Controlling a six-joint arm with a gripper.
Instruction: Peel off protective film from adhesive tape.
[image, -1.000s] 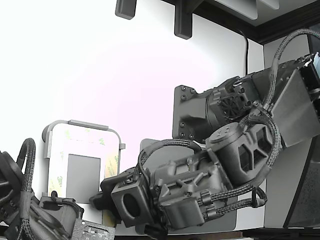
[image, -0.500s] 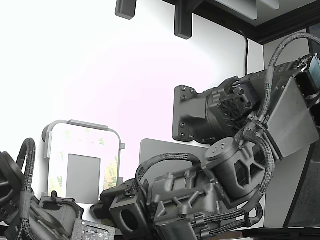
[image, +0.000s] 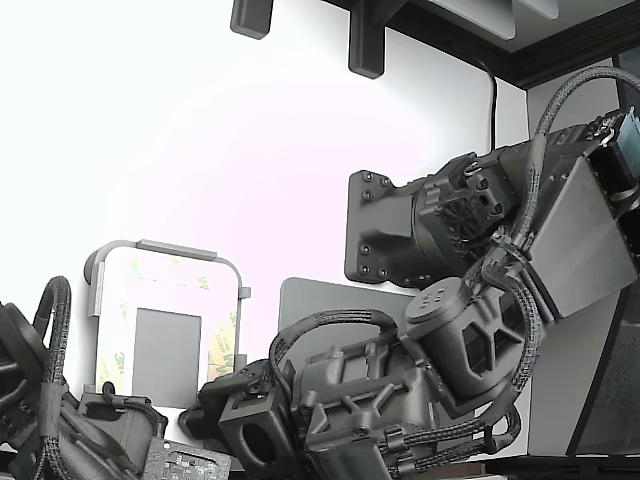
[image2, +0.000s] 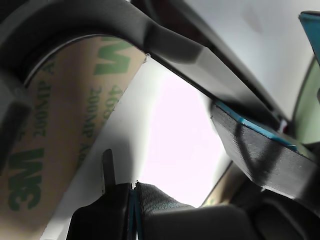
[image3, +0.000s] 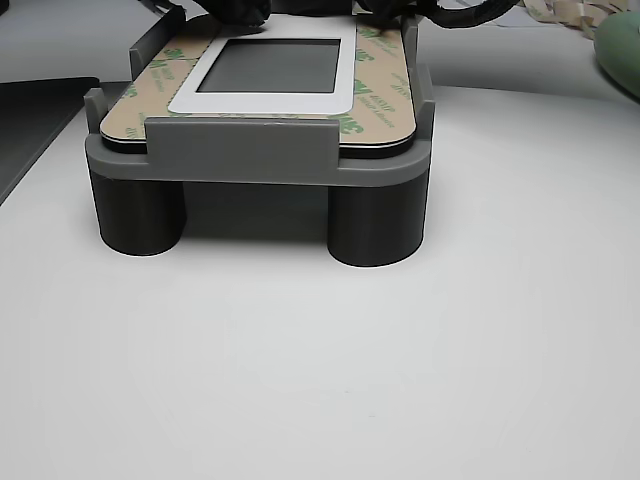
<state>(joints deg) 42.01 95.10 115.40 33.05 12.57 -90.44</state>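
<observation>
The adhesive tape's protective film (image2: 55, 135), tan with green 3M print, borders a white plate (image3: 345, 85) with a grey rectangle in its middle. The plate lies in a grey frame (image3: 240, 150). In the exterior view the film (image: 222, 340) shows along the plate's sides. My gripper (image2: 134, 189) sits just over the plate's inner white area beside the film. Its teal-padded fingertips are pressed together, and I see nothing between them. In the exterior view the gripper (image: 197, 418) is at the plate's lower right corner. In the other view it (image3: 245, 12) hangs over the plate's far edge.
The frame stands on two dark cylinder legs (image3: 375, 225) on a white table. A dark grey mat (image: 330, 300) lies behind the arm. Loose curled film strips (image3: 560, 12) lie at the far right. A second arm's cables (image: 40, 400) fill the exterior view's lower left.
The arm has dropped lower and shifted toward the exterior view's left, bringing the gripper closer to the plate's lower right corner. The plate and frame have stayed put.
</observation>
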